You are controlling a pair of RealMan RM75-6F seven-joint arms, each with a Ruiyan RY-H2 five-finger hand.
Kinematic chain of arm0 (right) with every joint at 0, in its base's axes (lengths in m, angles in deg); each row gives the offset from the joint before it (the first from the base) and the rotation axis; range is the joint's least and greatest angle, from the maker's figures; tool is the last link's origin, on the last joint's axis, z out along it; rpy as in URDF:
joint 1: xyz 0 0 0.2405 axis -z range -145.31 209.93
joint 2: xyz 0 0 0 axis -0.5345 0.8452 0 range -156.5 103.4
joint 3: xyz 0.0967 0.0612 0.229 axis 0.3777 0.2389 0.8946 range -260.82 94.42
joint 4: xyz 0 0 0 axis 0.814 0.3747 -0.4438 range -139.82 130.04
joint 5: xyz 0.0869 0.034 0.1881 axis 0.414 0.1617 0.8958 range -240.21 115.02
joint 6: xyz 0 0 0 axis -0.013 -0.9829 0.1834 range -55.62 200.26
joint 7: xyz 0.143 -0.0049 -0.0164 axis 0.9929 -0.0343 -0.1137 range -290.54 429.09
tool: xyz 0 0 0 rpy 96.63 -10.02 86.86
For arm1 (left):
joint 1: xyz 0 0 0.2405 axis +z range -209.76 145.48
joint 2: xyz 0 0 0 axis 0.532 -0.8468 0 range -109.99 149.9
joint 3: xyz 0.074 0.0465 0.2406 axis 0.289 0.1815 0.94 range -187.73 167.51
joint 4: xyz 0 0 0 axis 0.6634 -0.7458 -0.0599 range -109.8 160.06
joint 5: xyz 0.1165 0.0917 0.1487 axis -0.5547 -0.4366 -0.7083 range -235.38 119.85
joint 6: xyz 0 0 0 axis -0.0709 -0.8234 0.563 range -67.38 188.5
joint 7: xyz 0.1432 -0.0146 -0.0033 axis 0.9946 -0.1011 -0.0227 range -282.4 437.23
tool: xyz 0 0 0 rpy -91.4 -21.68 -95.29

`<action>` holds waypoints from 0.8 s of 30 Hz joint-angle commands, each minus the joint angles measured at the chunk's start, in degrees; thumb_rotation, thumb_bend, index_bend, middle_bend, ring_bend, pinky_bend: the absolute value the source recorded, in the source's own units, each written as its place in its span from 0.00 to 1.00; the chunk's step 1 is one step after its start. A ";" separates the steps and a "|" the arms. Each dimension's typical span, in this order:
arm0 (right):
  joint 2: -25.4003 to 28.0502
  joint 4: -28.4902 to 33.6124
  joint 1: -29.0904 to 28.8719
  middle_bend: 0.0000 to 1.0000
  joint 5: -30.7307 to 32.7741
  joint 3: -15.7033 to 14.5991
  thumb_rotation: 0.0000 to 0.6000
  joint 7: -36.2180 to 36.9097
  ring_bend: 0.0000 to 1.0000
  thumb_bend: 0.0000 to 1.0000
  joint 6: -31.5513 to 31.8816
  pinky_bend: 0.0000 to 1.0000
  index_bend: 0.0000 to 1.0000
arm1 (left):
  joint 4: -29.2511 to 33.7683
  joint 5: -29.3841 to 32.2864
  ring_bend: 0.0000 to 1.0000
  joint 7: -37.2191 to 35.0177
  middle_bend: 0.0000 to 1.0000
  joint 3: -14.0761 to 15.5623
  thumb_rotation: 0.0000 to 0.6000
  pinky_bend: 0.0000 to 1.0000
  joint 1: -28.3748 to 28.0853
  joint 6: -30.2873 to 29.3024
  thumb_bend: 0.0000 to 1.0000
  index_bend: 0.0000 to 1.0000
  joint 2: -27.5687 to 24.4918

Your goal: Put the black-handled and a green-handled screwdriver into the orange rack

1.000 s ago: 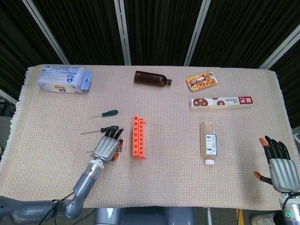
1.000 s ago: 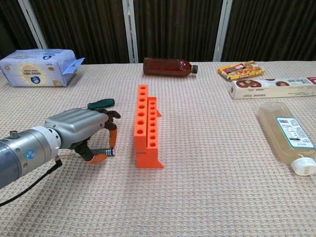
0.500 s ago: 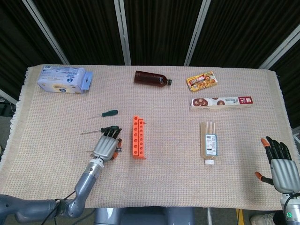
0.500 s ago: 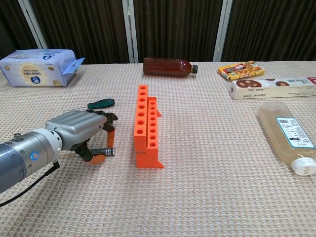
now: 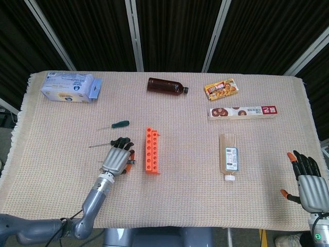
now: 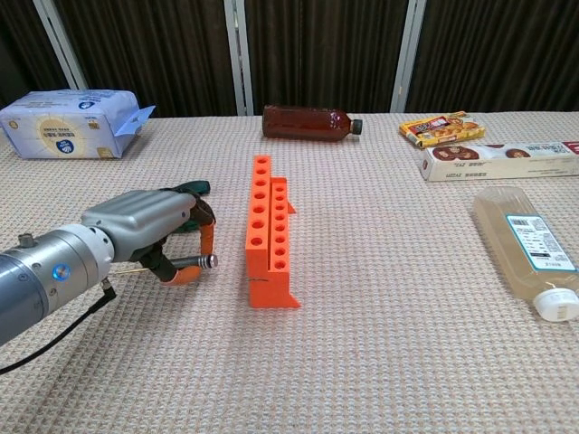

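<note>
Black-handled screwdriver (image 6: 185,263) now lifted off bench (image 5: 195,200), pinched in my left hand (image 6: 145,226) beside orange rack (image 6: 270,231); before, lower. Insertion next, I judge. Right hand (image 5: 307,182) released, idle at near right edge. Green-handled screwdriver (image 5: 121,124) farther back, room around it.

This looks like a robotics lab set up for tabletop trials. A table (image 5: 267,170) under a beige woven cloth (image 5: 61,170) stands before black curtains (image 5: 175,31) hung between pale metal frame posts (image 5: 134,33). Everyday goods lie well apart on it as props: a tissue pack (image 5: 69,87), a brown bottle (image 5: 165,85), snack boxes (image 5: 221,89) (one long, one short) and a clear bottle (image 5: 229,157).
</note>
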 commanded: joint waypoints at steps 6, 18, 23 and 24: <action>-0.10 -0.02 -0.09 0.00 -0.23 0.05 1.00 0.05 0.00 0.00 0.01 0.00 0.00 | 15.88 -7.49 0.11 -25.43 0.32 -7.94 1.00 0.03 4.87 -0.94 0.58 0.73 -12.69; -0.13 -0.22 -0.07 0.00 0.22 0.12 1.00 0.40 0.00 0.00 -0.37 0.00 0.00 | 21.98 -10.78 0.27 -54.99 0.46 -14.72 1.00 0.19 8.16 2.12 0.62 0.75 -18.89; -0.23 -0.29 -0.12 0.00 0.27 0.14 1.00 0.46 0.00 0.00 -0.52 0.00 0.00 | 22.45 -10.95 0.27 -68.39 0.46 -15.43 1.00 0.19 7.70 9.08 0.62 0.75 -20.27; -0.26 -0.36 -0.15 0.00 0.35 0.17 1.00 0.51 0.00 0.00 -0.61 0.00 0.00 | 22.45 -10.83 0.27 -71.44 0.46 -15.55 1.00 0.19 7.40 11.15 0.62 0.75 -20.54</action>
